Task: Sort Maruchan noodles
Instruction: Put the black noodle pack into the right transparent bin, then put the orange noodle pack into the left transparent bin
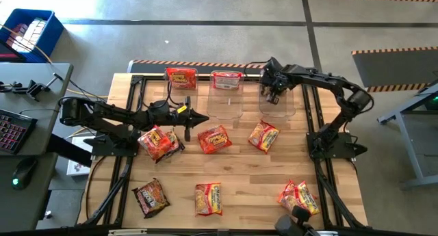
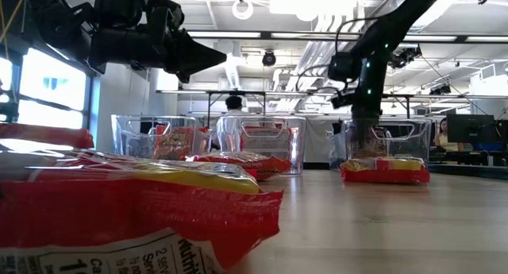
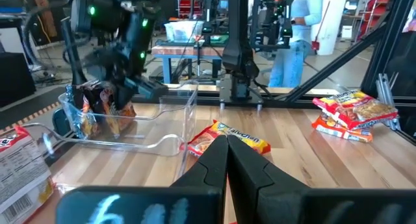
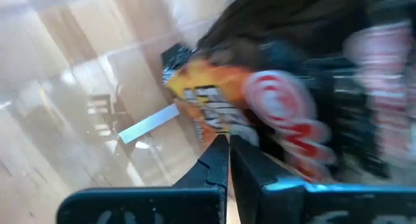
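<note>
Three clear bins stand along the table's far edge. The left bin [image 1: 182, 92] holds an orange-red noodle packet [image 1: 181, 77], and the middle bin [image 1: 226, 102] a red-and-white one [image 1: 226, 79]. A dark packet with orange and red print [image 3: 104, 110] stands upright in the right bin [image 1: 284, 109]. My right gripper [image 1: 274, 96] is shut, points steeply down over that bin's far left part, and shows just before that packet [image 4: 211, 100] in its wrist view. My left gripper [image 1: 204, 118] is shut and hangs level over the table's middle left, above loose packets [image 1: 159, 141] [image 1: 214, 138]. My right gripper's shut fingertips [image 4: 221, 149] lie right at the dark packet's near edge [image 4: 214, 130] inside the right bin. I cannot tell whether they pinch it or stand just short of it. The packet stands upright beside the fingers.
More loose packets lie on the wood: one right of centre [image 1: 263, 135], and others along the near edge [image 1: 150, 197] [image 1: 209, 198] [image 1: 298, 197]. The black frame rails [image 1: 311, 120] run along the table's sides. A person [image 2: 232, 119] stands in the room behind.
</note>
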